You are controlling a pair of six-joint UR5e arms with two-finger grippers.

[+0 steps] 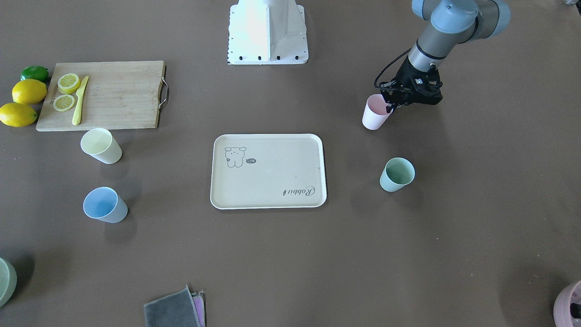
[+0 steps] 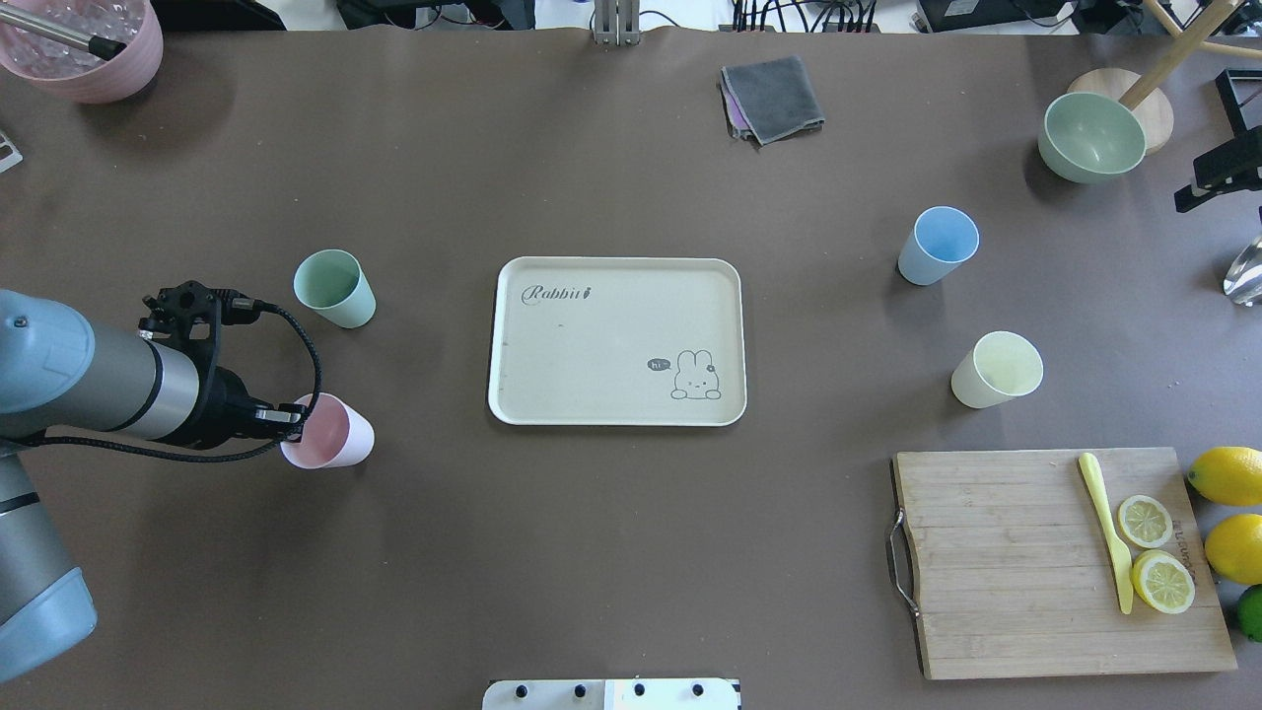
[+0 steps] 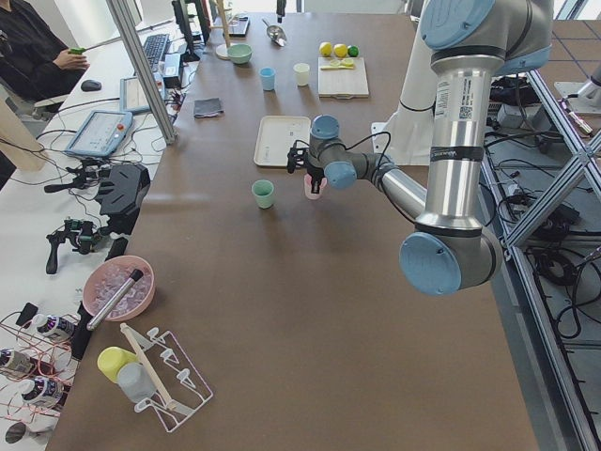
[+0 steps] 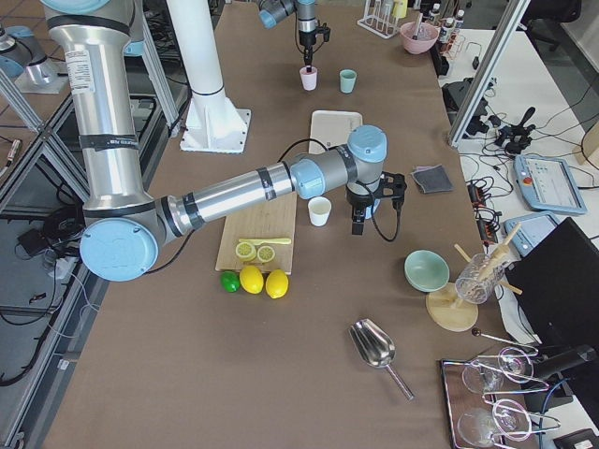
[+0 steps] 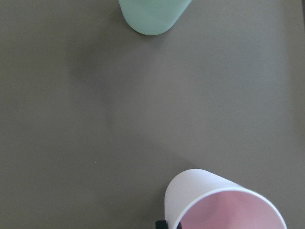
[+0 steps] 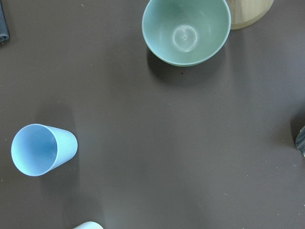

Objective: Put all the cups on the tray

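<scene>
The beige tray (image 1: 272, 181) lies at the table's middle with nothing on it. My left gripper (image 1: 391, 106) is shut on the rim of the pale pink cup (image 1: 375, 113), which tilts a little; it also shows in the left wrist view (image 5: 224, 205). The mint green cup (image 1: 396, 174) stands upright nearby, apart from the gripper. The pale yellow cup (image 2: 996, 369) and the light blue cup (image 2: 937, 245) stand on the other side of the tray. My right gripper (image 4: 360, 223) hangs above the table near the yellow cup; it is open.
A wooden cutting board (image 2: 996, 552) with lemon slices and a yellow knife lies near the lemons (image 2: 1227, 475). A green bowl (image 2: 1089, 138), a grey cloth (image 2: 771, 97) and a pink bowl (image 2: 89, 44) stand along the far edge.
</scene>
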